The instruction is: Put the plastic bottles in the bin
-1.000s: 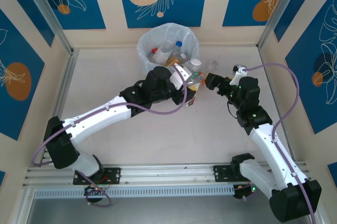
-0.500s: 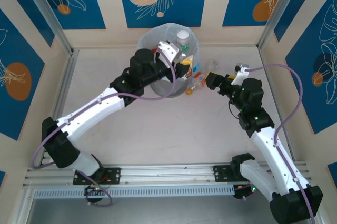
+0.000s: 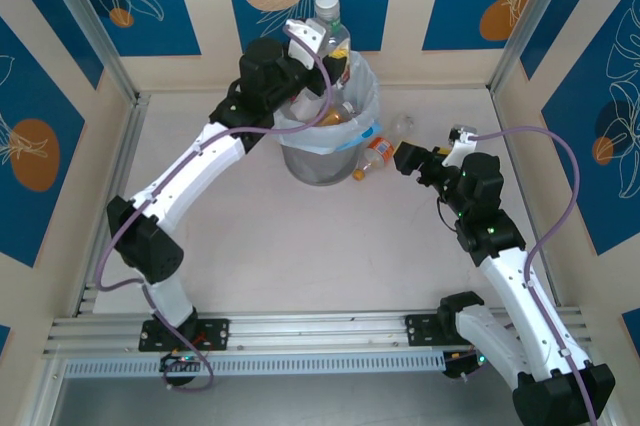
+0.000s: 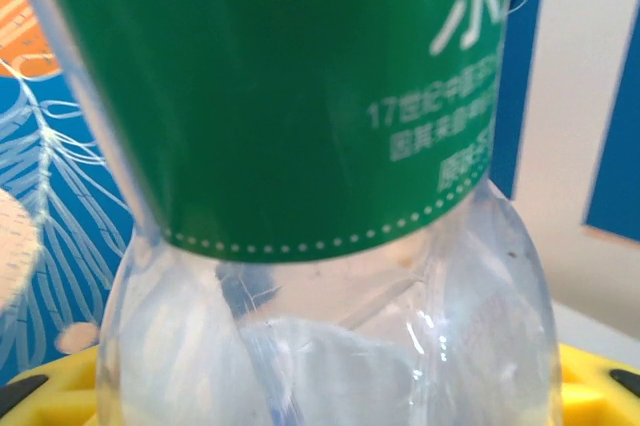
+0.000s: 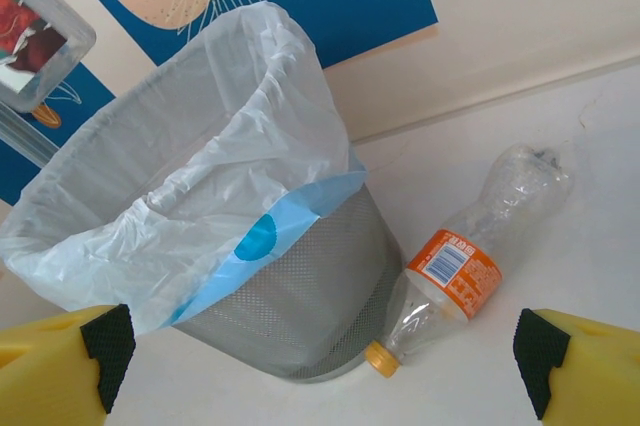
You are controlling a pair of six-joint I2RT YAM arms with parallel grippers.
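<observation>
Starting nearest the bases, the right gripper point(image 5: 322, 366) stands spread wide and holds nothing; its yellow fingers point(image 5: 40, 376) frame the lower corners of its wrist view. Just beyond it, a clear plastic orange-labelled bottle with a yellow cap point(image 5: 455, 266) lies on its side on the pale table point(image 5: 600, 276). Its cap end is just beside the foot of the round grey mesh bin lined with a white plastic bag point(image 5: 290, 296), and its crumpled base points away. Several bottles point(image 3: 338, 116) lie inside the bin. Farthest off, the left gripper point(image 3: 325, 46) is raised above the bin's far rim. It is clamped on a clear plastic green-labelled bottle with a white cap point(image 3: 327, 10), held upright.

Assessment: release is the step in hand. The top view does not confirm whether the held bottle hangs inside the rim line or over its far edge. Recommended: bring it over the middle of the bag's opening, lower it, then part the fingers fully. The right gripper should hold off until the left arm is out of the way. It should then close across the label of the orange-labelled bottle, not the crumpled base.
</observation>
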